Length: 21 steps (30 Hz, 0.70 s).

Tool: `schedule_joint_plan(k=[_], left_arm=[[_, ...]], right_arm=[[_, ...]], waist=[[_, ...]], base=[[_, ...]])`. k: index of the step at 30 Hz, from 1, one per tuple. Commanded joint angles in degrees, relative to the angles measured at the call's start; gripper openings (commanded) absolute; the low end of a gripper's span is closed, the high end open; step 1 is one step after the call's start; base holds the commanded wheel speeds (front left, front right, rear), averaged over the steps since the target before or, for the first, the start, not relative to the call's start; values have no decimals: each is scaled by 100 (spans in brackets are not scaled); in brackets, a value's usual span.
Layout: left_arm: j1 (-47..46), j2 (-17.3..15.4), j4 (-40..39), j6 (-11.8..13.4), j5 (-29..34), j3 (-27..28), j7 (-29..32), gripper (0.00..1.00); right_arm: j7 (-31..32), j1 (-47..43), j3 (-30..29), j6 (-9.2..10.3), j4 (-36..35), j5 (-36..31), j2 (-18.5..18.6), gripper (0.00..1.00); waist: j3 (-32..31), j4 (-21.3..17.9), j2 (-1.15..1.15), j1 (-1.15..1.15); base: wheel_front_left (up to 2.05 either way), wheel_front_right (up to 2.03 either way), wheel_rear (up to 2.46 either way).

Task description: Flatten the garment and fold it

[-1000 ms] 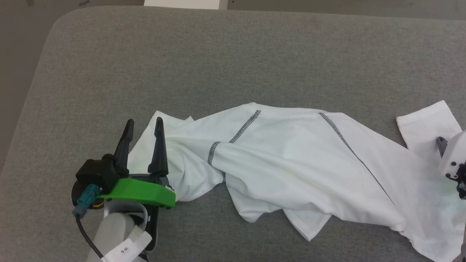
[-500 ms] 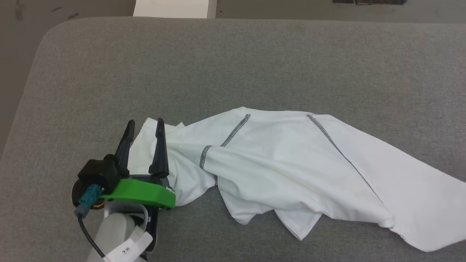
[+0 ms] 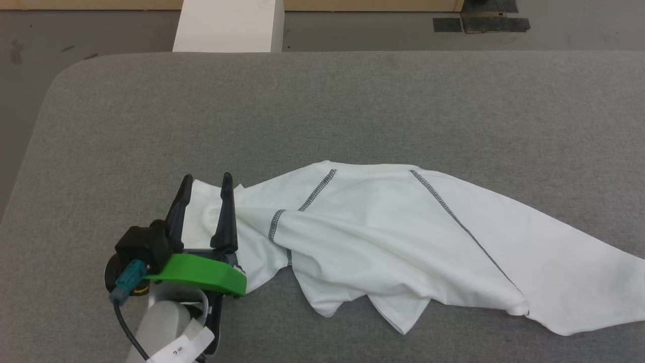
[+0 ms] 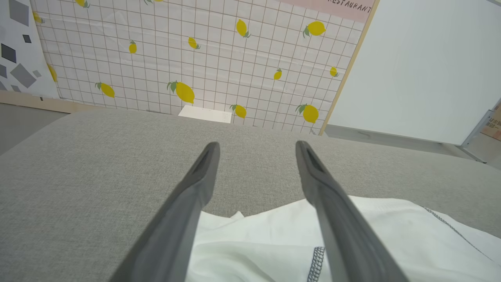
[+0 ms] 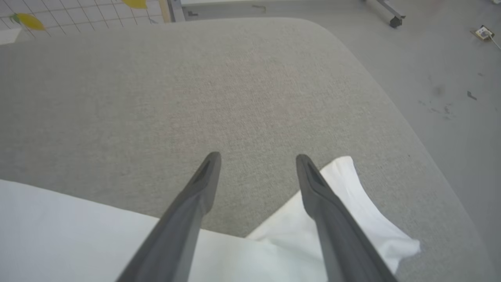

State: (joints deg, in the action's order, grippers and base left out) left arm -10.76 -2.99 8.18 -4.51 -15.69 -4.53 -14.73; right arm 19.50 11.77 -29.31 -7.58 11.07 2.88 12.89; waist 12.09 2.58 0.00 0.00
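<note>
One grey padded surface (image 3: 352,101) carries one white garment (image 3: 383,237). The garment lies crumpled and stretched crosswise over the near half, with dark zigzag stitching showing. One white box (image 3: 227,25) stands on the floor beyond the far edge. There are two hands. The left hand (image 3: 207,177), fingers spread, lies over the garment's left end and pinches nothing. The right hand (image 5: 257,156), fingers likewise spread, is above the garment's right end and holds nothing.

The shirt (image 3: 393,242) lies across the near half of the surface (image 3: 322,111), from left of centre toward the right. The left hand (image 3: 206,179) is over its left end and the right hand (image 5: 256,156) over its right end. A box (image 3: 227,25) stands behind the surface's far left.
</note>
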Motion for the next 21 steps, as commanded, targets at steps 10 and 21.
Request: schedule_joint_plan(k=[10,21], left_arm=[[-8,11,-110,22,-80,-81,-27,100],[-97,11,-124,78,-200,-216,-27,100]], right_arm=[[-469,556,3513,9,-19,1039,803,100],[1384,1252,4584,9,1242,1308,1356,100]], waist=[[244,338,0,0],[426,713,0,0]], base=[[0,0,0],[0,0,0]])
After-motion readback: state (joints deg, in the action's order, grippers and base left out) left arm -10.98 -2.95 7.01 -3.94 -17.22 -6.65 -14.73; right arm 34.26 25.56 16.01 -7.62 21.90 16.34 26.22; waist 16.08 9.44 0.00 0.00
